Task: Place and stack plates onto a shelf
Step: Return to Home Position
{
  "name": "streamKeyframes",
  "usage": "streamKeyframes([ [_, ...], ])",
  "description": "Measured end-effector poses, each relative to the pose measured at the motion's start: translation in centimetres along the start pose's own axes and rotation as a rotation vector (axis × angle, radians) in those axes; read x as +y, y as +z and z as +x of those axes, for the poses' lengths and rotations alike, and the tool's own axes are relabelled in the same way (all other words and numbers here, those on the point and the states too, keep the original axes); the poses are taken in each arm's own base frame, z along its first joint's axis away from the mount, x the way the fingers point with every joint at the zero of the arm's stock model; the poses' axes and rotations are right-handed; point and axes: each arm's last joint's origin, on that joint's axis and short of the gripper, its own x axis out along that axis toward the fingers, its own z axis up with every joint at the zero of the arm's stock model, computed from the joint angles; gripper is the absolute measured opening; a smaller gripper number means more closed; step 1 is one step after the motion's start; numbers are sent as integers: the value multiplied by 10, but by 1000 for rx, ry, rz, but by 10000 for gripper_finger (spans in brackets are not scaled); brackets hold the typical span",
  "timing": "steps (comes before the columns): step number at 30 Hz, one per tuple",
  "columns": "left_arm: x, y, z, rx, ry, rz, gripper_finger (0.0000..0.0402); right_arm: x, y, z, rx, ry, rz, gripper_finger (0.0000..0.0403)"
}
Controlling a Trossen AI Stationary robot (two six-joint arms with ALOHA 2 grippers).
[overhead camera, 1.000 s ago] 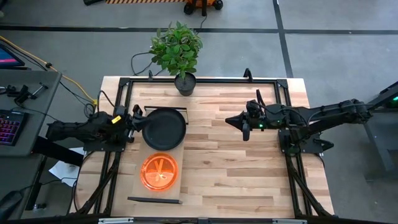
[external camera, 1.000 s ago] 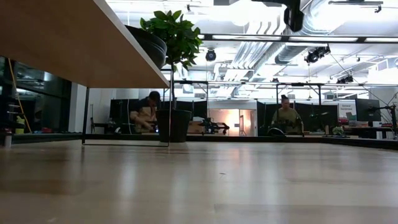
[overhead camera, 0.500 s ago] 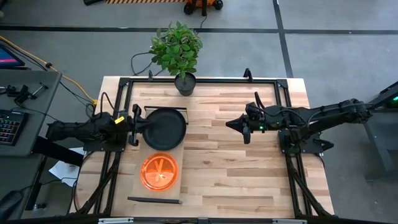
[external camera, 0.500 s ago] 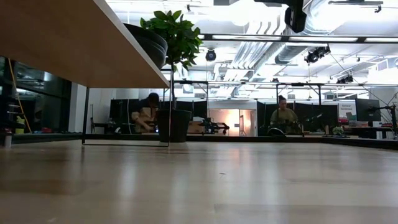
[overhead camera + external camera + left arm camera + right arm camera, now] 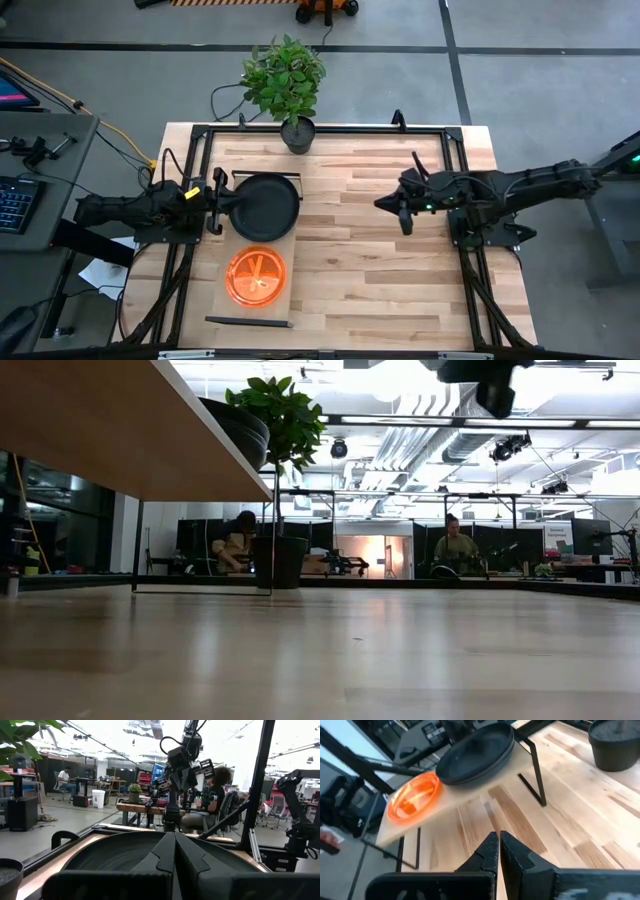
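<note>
The shelf (image 5: 292, 300) is a pale board raised on black rails at the table's left half. A pile of dark plates (image 5: 265, 207) lies on its far part and orange plates (image 5: 256, 277) on its near part; how many are in each pile does not show. Both piles also show in the right wrist view, the dark plates (image 5: 480, 750) and the orange plates (image 5: 415, 795). My left gripper (image 5: 217, 205) is shut at the dark plates' left rim (image 5: 100, 855). My right gripper (image 5: 403, 212) is shut and empty above the table's middle right, and shows in its own view (image 5: 498, 851). My left gripper comes level from the table's left, its shut fingers (image 5: 165, 855) pointing across the dark plates' left rim. The fingers themselves hide the place where they meet the rim, so I cannot tell whether they touch it.
A potted plant (image 5: 290, 90) stands at the table's far edge, just beyond the shelf. A black frame (image 5: 440, 130) runs around the tabletop. In the low view the shelf's underside (image 5: 100, 420) hangs over the bare wood (image 5: 350, 650). People sit in the room behind (image 5: 458, 545).
My right gripper has moved a little toward the table's right edge, staying shut and high above the wood. The plates and the shelf stay where they were.
</note>
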Motion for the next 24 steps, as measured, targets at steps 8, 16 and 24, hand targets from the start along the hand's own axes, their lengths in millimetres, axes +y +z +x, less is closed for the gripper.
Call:
streamKeyframes([
  [8,0,0,0,0,2,0,0,-23,-34,-23,-115,86,19,0],
  [16,0,0,0,0,3,-1,0,-59,-80,-20,-333,180,67,0],
  [24,0,0,0,0,4,-1,0,-80,-100,-27,-439,197,15,0],
])
